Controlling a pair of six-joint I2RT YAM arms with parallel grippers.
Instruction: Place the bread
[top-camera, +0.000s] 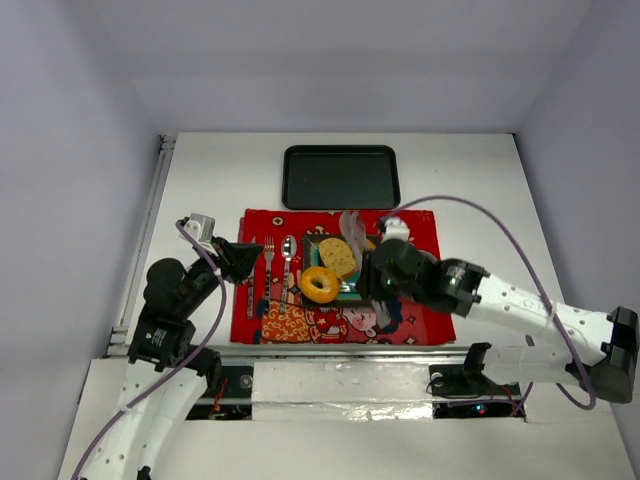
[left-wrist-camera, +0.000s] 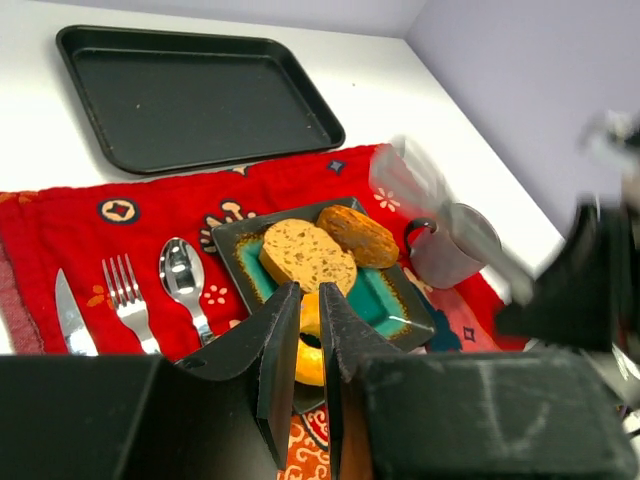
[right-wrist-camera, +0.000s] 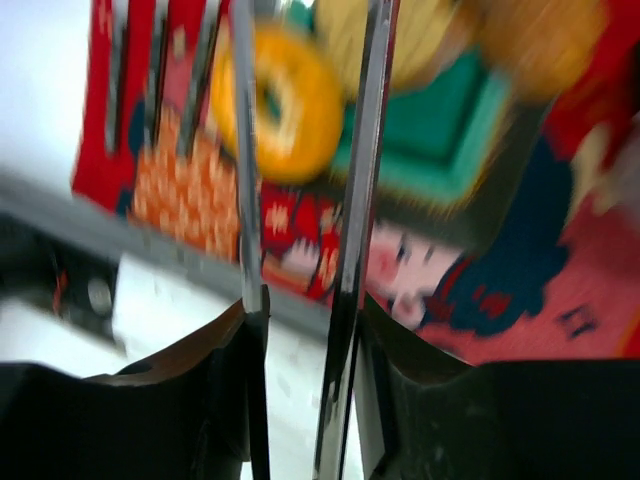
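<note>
Bread (top-camera: 337, 256): three pieces on the teal plate (left-wrist-camera: 395, 300), tongs above.
Two oval toasted slices lie touching on the plate, the paler (left-wrist-camera: 308, 255) nearer the arms than the darker (left-wrist-camera: 358, 235). The bagel (top-camera: 320, 284) sits at the plate's near left corner, on the rim. All look light and soft, and likely to dent under a hard pinch (the crust should grip, not slip). Take a slice across its narrow width, and the bagel across one side of its ring. The right gripper (right-wrist-camera: 305, 315), jaws partly apart, seems clamped on blurred metal tongs (right-wrist-camera: 360, 150) over the plate. The left gripper (left-wrist-camera: 308, 292) is all but closed, holding nothing.
</note>
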